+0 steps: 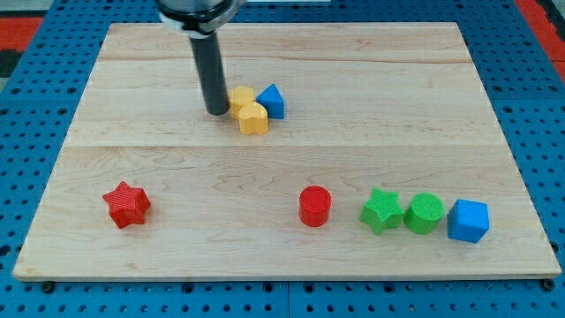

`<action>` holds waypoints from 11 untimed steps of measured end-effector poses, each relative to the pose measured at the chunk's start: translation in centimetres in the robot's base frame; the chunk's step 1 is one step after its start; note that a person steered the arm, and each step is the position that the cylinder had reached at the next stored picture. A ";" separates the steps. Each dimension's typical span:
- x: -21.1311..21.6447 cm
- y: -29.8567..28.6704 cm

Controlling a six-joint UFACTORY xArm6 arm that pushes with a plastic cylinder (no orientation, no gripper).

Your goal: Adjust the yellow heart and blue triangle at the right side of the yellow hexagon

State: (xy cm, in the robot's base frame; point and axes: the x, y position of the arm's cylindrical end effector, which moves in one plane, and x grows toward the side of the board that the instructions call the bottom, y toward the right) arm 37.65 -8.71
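Observation:
The yellow hexagon (pixel 240 96) sits in the upper middle of the board. The yellow heart (pixel 253 117) lies just below and slightly right of it, touching it. The blue triangle (pixel 272 101) touches the hexagon's right side and the heart's upper right. My tip (pixel 216 112) rests on the board just left of the hexagon, next to it and to the upper left of the heart.
A red star (pixel 126 205) lies at the lower left. A red cylinder (pixel 314 206) is at the lower middle. A green star (pixel 381 210), a green cylinder (pixel 424 214) and a blue cube (pixel 467 221) form a row at the lower right. The wooden board (pixel 132 132) ends near the view's bottom.

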 end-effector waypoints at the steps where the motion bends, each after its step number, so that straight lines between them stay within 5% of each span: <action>1: 0.4 -2.4; 3: 5.8 4.0; 7: 2.0 17.0; 9: 0.1 11.0; 11: 1.6 20.7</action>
